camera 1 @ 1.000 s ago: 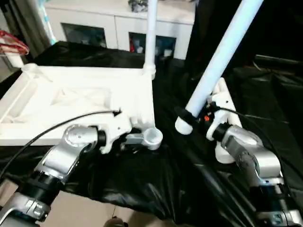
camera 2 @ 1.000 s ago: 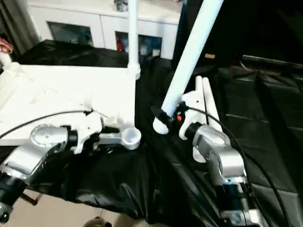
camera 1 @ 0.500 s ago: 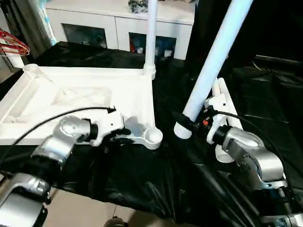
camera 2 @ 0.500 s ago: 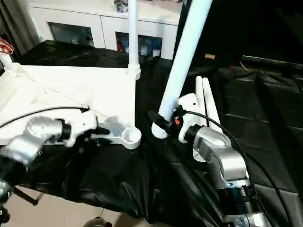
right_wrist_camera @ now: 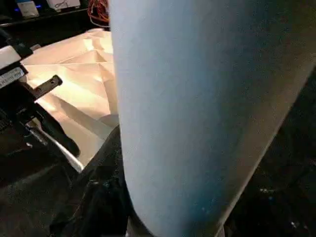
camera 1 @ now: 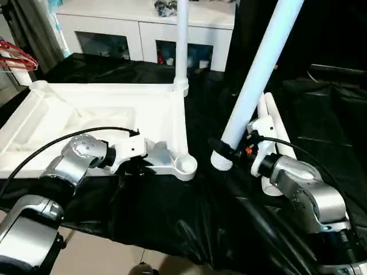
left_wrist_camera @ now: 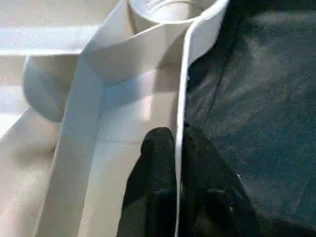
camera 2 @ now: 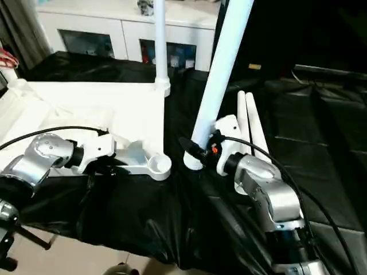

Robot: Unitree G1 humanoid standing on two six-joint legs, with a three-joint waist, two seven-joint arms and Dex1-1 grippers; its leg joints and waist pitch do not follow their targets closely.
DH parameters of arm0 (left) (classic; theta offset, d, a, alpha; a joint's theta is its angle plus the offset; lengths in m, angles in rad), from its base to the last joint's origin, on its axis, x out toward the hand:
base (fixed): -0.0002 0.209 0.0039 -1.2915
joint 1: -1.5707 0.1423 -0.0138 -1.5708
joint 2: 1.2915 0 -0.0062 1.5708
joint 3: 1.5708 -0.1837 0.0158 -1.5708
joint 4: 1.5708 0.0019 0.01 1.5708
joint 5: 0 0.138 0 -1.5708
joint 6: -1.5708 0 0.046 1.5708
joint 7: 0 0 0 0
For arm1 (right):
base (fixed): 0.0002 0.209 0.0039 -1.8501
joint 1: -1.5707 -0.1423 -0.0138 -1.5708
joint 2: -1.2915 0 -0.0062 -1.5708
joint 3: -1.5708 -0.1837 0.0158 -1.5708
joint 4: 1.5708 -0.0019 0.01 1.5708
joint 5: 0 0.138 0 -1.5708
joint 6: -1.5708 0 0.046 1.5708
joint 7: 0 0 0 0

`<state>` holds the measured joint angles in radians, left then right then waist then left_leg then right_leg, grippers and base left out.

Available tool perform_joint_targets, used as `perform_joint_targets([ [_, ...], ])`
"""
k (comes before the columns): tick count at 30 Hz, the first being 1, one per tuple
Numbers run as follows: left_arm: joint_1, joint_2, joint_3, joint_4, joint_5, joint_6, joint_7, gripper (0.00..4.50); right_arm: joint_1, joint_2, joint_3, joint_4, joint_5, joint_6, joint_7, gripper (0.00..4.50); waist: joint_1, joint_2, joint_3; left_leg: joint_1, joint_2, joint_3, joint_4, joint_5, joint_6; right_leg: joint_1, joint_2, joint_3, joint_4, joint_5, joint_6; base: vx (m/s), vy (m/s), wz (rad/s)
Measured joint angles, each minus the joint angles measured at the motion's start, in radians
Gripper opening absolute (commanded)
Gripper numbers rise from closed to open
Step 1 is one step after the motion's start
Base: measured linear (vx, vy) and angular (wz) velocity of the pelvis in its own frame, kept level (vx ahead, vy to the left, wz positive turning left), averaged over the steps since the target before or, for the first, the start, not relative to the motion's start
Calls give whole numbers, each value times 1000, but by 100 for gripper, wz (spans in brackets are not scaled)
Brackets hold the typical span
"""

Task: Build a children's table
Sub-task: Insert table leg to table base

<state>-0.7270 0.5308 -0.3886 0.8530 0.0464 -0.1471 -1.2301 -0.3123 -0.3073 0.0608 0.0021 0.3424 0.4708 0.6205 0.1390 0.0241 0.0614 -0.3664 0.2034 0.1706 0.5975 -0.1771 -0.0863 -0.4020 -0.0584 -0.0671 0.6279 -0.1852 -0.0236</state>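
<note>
Here the tabletop (camera 1: 103, 123) is laid underside up on the black-covered bench (camera 1: 189, 212), one leg (camera 1: 182, 46) already upright in its far corner socket. Its near rim is pinched by the left pincer (left_wrist_camera: 177, 163) — beside the empty near socket (camera 1: 185, 165). A second leg (camera 1: 255, 86) is clamped in the right pincer (camera 1: 221, 148), tilted, with two more legs (camera 1: 269, 123) lying behind it.

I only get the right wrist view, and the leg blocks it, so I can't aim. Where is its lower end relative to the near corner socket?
Observer: The held leg ends right of the empty near socket, not in it.
Operator: Is the tabletop steadied?
Observer: Yes, the left pincer is shut on the tabletop rim.
Operator: Any legs fitted?
Observer: One upright leg stands in the far socket; two spare legs lie on the black cloth.
</note>
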Motion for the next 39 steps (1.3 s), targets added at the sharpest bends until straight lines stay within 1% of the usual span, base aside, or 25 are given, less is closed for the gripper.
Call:
perform_joint_targets([
  [3,-6,-9,1,18,-6,-4,-13,3,1,-8,0,0,0,1,0,190,-5,3,0,0,0,0,-1,0,0,-1,0,0,0,0,0,0,0,0],
  [6,-7,-14,17,28,-10,-1,-33,0,1,-10,0,0,0,2,1,190,-6,5,1,0,0,0,-1,0,0,-1,0,0,0,0,0,0,0,0],
  [9,-3,-32,28,17,-23,22,-45,0,1,-10,0,0,0,4,2,190,0,5,1,-1,0,0,0,0,0,-1,0,0,-2,0,0,0,0,0],
  [10,16,-46,39,-10,-36,34,-40,0,1,-10,0,0,0,4,2,190,2,5,1,-1,0,0,0,0,1,-1,0,0,-2,-1,0,0,0,0],
  [13,54,-97,43,-75,-52,53,-15,0,-4,-3,2,0,0,4,0,190,9,5,0,-2,0,1,0,-1,1,-1,-1,0,-2,-1,0,0,0,0],
  [16,86,-128,42,-128,-52,52,10,0,-9,2,9,0,0,4,0,190,16,7,-1,-1,0,1,0,-1,1,0,-1,0,-1,-2,0,0,0,0],
  [19,95,-151,36,-138,-43,27,30,0,-9,2,15,0,0,4,2,190,19,8,-2,-1,0,1,0,0,1,0,-1,0,-1,-2,1,0,0,0],
  [20,97,-154,36,-137,-35,15,41,45,-9,2,17,0,0,4,4,190,19,9,-2,-1,0,1,0,0,1,0,-1,0,-1,-2,3,0,0,0],
  [21,99,-156,36,-137,-29,7,52,57,-9,1,17,0,0,4,7,190,19,9,-2,-1,0,1,0,0,1,0,-1,0,-1,-3,5,0,0,0],
  [23,106,-159,41,-137,-29,-7,81,57,-9,-3,17,0,0,4,12,190,19,9,-2,-1,0,1,0,0,1,0,-1,0,0,-3,7,0,0,0],
  [24,110,-163,41,-141,-29,-11,90,63,-9,-2,17,0,0,4,12,190,19,8,-2,-1,0,1,0,0,1,1,-1,0,0,-3,7,0,0,0],
  [26,125,-158,45,-161,-29,-12,108,93,-9,-2,17,1,0,4,13,190,15,8,-3,-1,0,1,0,0,1,0,-1,0,0,-3,7,0,0,0],
  [28,128,-151,47,-164,-19,-20,120,101,-9,0,18,1,0,4,12,190,11,8,-3,-1,0,1,0,0,1,0,-1,0,0,-3,7,0,0,0],
  [32,128,-123,46,-164,-1,-30,106,101,-9,11,19,1,0,4,10,190,3,8,-3,-1,0,1,0,0,1,0,-1,-1,0,-3,7,0,0,0],
  [34,128,-113,47,-167,-2,-24,87,66,-9,16,20,2,0,3,8,190,0,8,-3,0,0,1,0,0,1,0,-1,-1,0,-3,7,0,0,0],
  [37,129,-109,44,-173,-3,-12,72,60,-11,20,23,5,0,2,6,190,1,8,-3,-1,0,1,0,0,1,0,-1,0,0,-3,7,0,0,0],
  [39,129,-108,44,-173,-3,-7,69,35,-16,21,25,7,0,2,6,190,0,9,-3,0,0,1,0,0,1,0,-1,0,0,-3,7,0,0,0],
])
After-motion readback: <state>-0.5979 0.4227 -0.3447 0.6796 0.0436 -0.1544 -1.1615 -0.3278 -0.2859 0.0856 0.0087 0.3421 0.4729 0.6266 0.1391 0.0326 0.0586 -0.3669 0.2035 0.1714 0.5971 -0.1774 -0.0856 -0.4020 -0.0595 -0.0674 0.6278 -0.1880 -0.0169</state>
